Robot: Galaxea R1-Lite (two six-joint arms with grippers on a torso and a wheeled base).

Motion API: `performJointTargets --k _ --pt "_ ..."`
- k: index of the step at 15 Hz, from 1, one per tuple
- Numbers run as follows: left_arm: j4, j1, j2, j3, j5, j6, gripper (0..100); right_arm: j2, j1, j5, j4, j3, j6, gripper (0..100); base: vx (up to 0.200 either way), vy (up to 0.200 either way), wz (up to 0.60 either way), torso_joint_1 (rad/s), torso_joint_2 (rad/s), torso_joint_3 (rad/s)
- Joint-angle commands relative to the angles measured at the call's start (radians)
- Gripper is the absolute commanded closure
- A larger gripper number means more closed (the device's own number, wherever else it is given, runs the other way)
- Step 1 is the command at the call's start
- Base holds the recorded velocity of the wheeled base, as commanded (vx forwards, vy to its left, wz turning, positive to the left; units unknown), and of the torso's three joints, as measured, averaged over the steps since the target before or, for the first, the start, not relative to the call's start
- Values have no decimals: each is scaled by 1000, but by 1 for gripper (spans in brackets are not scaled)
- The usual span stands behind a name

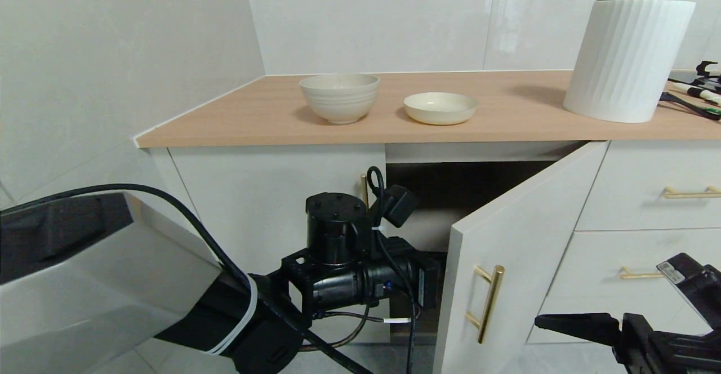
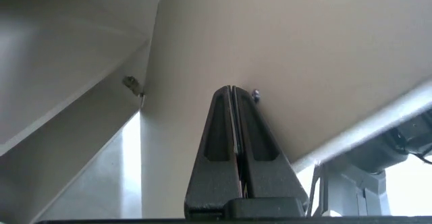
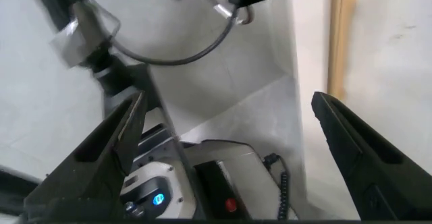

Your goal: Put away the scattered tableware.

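Two pieces of tableware stand on the wooden counter (image 1: 236,118): a deep cream bowl (image 1: 339,97) and, to its right, a shallow cream dish (image 1: 440,107). Both grippers are well below them, in front of the cabinets. My left arm's wrist (image 1: 349,261) sits at the open cabinet, its front end hidden behind the open door (image 1: 507,239). The left gripper (image 2: 231,94) is shut with nothing in it, close to a pale panel. My right gripper (image 3: 226,102) is open and holds nothing, low beside the door's gold handle (image 3: 339,42); one of its fingers (image 1: 574,324) points left.
A tall white ribbed container (image 1: 628,58) stands on the counter's right part, with dark utensils (image 1: 695,89) beyond it. The door swings out toward me with its handle (image 1: 489,303) near the right arm. Drawers with gold handles (image 1: 690,192) are on the right. A wall closes the left side.
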Motion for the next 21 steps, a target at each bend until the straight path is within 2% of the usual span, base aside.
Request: performJointTargets --k 1,6,9,11,13,14,16,18,20,21 --pt "1 -3 12 -13 -1 -1 100 7 -5 -3 0 -2 0 0 0 0 0 0 0 0" --pt "46 -26 12 -30 23 -2 100 -34 -1 5 -2 3 0 0 0 0 0 0 0 0" --pt "49 -110 20 -55 42 -2 100 -112 53 60 3 9 0 0 0 0 0 0 0 0" --pt "58 -205 50 -124 59 -2 100 -177 139 81 6 23 2 0 0 0 0 0 0 0" --pt "59 -234 47 -130 72 -2 100 -211 186 81 28 23 2 0 0 0 0 0 0 0" --pt "59 -244 44 -128 91 -2 100 -244 220 81 95 12 2 0 0 0 0 0 0 0" --pt "61 -236 29 -110 103 -2 100 -249 225 80 155 -3 0 0 0 0 0 0 0 0" --pt "59 -196 15 -66 114 -1 100 -246 208 77 156 -8 0 0 0 0 0 0 0 0" --pt "55 -130 11 -12 114 -1 100 -231 127 77 155 -14 0 0 0 0 0 0 0 0" --pt "49 -121 14 -13 115 -1 100 -223 108 77 155 -22 0 0 0 0 0 0 0 0"
